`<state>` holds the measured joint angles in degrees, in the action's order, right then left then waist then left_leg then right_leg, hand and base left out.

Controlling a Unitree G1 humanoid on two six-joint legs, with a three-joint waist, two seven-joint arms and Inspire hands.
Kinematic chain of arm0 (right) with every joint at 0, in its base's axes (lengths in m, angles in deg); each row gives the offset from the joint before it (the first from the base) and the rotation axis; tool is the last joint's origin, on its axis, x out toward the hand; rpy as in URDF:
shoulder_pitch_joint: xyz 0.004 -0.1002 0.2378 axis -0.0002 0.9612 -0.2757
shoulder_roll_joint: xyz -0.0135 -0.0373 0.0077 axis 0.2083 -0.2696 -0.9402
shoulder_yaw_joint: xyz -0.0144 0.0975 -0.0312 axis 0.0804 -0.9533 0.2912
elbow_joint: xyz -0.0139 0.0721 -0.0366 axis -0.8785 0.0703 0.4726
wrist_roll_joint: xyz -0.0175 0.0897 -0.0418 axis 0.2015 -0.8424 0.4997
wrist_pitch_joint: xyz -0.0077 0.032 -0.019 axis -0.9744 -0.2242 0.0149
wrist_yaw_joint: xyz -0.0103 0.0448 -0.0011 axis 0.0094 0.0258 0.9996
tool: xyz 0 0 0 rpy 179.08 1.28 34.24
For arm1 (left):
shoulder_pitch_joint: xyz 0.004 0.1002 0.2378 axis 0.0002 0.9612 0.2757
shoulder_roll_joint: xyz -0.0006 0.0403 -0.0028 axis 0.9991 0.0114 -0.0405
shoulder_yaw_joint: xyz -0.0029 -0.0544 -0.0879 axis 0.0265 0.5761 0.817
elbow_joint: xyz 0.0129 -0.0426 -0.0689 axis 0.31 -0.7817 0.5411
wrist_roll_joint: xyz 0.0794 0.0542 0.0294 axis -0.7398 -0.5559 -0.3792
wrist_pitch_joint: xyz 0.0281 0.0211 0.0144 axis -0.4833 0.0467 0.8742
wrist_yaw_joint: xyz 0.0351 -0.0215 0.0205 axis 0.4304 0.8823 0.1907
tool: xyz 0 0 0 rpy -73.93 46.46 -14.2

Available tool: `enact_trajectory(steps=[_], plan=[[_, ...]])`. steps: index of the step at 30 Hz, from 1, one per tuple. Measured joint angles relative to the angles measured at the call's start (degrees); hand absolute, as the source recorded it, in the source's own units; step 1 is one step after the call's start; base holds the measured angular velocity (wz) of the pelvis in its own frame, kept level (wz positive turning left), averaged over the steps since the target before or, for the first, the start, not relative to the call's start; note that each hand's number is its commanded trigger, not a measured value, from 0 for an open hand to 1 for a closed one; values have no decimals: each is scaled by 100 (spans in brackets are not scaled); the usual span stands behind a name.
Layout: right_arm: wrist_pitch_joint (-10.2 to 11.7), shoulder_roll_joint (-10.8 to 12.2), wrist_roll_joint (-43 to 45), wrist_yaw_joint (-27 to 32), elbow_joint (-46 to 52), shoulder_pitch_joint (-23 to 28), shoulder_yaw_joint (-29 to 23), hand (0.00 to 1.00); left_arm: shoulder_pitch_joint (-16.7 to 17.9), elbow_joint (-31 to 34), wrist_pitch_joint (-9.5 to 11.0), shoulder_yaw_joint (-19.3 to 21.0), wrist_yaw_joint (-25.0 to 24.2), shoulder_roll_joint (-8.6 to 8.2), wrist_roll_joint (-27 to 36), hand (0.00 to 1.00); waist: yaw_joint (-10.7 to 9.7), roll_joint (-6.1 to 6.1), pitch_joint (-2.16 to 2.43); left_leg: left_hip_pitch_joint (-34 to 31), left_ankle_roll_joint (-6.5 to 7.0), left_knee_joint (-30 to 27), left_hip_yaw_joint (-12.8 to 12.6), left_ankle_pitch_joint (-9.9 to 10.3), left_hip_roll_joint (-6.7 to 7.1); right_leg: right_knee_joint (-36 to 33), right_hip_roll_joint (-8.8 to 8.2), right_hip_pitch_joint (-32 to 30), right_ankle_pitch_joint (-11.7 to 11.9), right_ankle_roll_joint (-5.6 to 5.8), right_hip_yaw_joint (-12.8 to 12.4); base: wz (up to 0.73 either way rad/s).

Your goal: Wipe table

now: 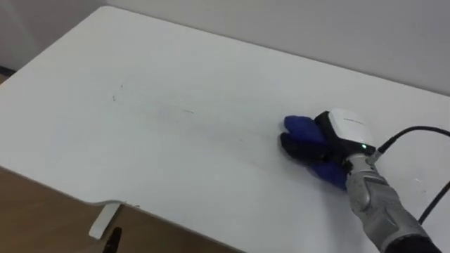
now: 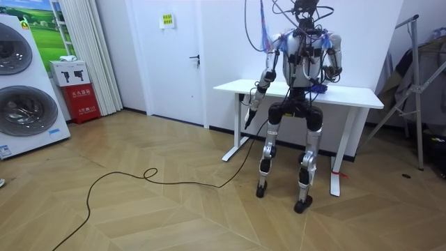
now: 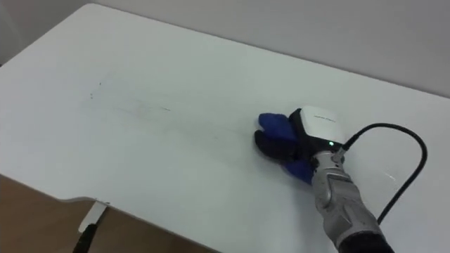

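White table (image 1: 176, 133) bears the right hand (image 1: 343, 130) shut on a blue cloth (image 1: 300, 127).

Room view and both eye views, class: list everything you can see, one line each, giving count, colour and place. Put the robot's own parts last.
table: one, white, against the wall in front of the robot
cloth: one, blue, on the table's right part, under the right hand
marks: a few, faint grey, on the table's left part
washing machines: two, white, stacked at the room view's left
cabinet: one, red, beside the machines
door: one, white, closed, left of the table in the room view
floor: one, brown wood, herringbone
rack: one, grey metal, at the room view's right
right hand: one, white back, dark fingers shut on the cloth
left hand: one, dark, hanging by the table's left end
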<state>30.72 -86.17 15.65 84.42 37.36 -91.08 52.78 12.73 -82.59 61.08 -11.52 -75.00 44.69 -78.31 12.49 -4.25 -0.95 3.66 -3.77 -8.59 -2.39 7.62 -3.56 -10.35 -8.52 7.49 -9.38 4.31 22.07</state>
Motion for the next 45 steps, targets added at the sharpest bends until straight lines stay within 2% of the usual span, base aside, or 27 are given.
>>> enact_trajectory(steps=[5, 7, 9, 15, 19, 21, 24, 28, 30, 31, 32, 35, 40, 45], plan=[[160, 81, -16, 191, 189, 325, -61, 0, -140, 16, 58, -50, -1, -8, -45, 0, -179, -26, 26, 6, 0, 0, -94, 0, 10, 80, 3, -1, 1, 1, -112, -7], [234, 87, 13, 230, 281, 462, -112, 0, -141, 16, 67, -49, -6, -9, -85, 0, -278, 5, 34, 7, 0, 0, -155, 1, 9, 79, 5, -18, 1, 1, -145, -8], [353, 115, 135, 256, 402, 693, -360, 0, -130, 16, 79, -48, -18, -16, -99, 0, -408, 86, 78, 15, 11, 14, -217, 20, 4, 79, 3, -19, 1, 9, -155, -2], [460, 136, 80, 255, 628, 1155, -902, 0, -81, 20, 90, -11, -14, -15, -79, 0, -544, 254, 136, 179, 18, 96, -325, 25, 1, 58, 9, 17, 4, 25, -332, -12], [452, 139, 143, 52, 899, 1349, -1110, 0, -75, 19, 97, -6, -28, -25, -78, 0, -633, 246, 137, 195, 20, 93, -416, 25, -1, 42, 16, -17, -7, 46, -485, -16], [424, 137, 131, 16, 1210, 1570, -1253, 0, -63, 17, 102, 43, -28, -37, -27, 0, -702, 202, 138, 199, 32, 101, -502, 32, -2, 35, 23, -93, 1, 50, -587, -17], [413, 136, -57, -152, 1886, 1862, -1513, 0, 33, 23, 109, 209, -35, -141, -14, 0, -806, 197, 133, 197, 50, 121, -638, 44, 0, 13, 35, -167, 23, 46, -778, -27], [412, 136, -243, -278, 2749, 1898, -1924, 0, 66, -5, 216, 327, -37, -204, -20, 0, -988, 163, 88, 195, 50, 128, -802, 44, -1, -42, 35, -281, 24, 42, -940, -22], [416, 133, -311, -242, 3271, 1896, -2215, 2, 83, -19, 279, 400, -37, -202, -22, 0, -1074, 101, 67, 215, 49, 131, -908, 45, -7, -34, 36, -291, 24, 43, -982, -11], [417, 133, -327, -233, 3364, 1896, -2268, 9, 83, -33, 279, 413, -37, -202, -21, 0, -1074, 87, 64, 225, 48, 131, -953, 46, -11, -34, 41, -299, 24, 42, -1014, -20], [418, 124, -353, -179, 3498, 1896, -2309, 100, 87, -82, 280, 436, -37, -197, -21, 0, -1066, 73, 61, 249, 35, 131, -996, 58, -21, -35, 53, -305, 25, 41, -1066, -21], [414, 125, -384, -150, 3604, 1900, -2311, 100, 85, -177, 280, 441, -37, -203, -20, 0, -1111, 73, 57, 279, 30, 132, -1029, 112, -47, -37, 80, -306, 25, 40, -1096, -10], [406, 128, -454, -237, 3604, 1920, -2158, 100, 81, -227, 285, 431, -36, -209, -18, 0, -1054, 107, 57, 282, 28, 132, -1069, 176, -83, -51, 107, -344, 32, 31, -1119, -5], [348, 133, -497, -464, 3503, 2085, -1667, 100, 72, -335, 305, 333, -38, -210, -14, 0, -1035, 158, 58, 298, 29, 132, -1059, 180, -86, -50, 111, -313, 36, 26, -1108, 0]])
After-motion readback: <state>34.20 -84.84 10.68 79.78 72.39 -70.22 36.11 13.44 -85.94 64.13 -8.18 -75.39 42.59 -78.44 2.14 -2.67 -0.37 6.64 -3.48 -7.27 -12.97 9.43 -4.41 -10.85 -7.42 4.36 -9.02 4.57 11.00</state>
